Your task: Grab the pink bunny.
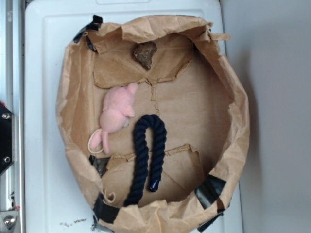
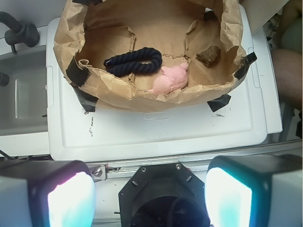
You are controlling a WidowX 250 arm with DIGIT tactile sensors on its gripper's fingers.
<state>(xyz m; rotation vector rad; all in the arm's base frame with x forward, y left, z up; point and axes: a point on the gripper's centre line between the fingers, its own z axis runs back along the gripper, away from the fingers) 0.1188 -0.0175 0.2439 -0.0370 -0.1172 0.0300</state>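
The pink bunny [image 1: 116,114] lay inside the brown paper bag [image 1: 233,145], on its floor near the bag's left wall in the exterior view, just beside the navy rope [image 1: 148,155] and apart from the brown lump [image 1: 145,53] at the far end. Its long axis ran roughly lengthwise along that wall, rounded end toward the lump and the cream loop [image 1: 93,144] trailing at the opposite end. In the wrist view the gripper [image 2: 149,198] was spread wide, both pads [image 2: 71,198] showing at the bottom corners with nothing between them. It sat well apart from the bag, back over the rig's edge beyond the white lid [image 2: 156,132] that the bag rested on. From the gripper the bunny [image 2: 169,79] lay straight ahead and slightly right, just behind the bag's near wall, which partly hid its lower edge. Judged: the approach needed a forward reach over that wall, then a drop, with the jaws closing across the bunny's short width rather than along it.
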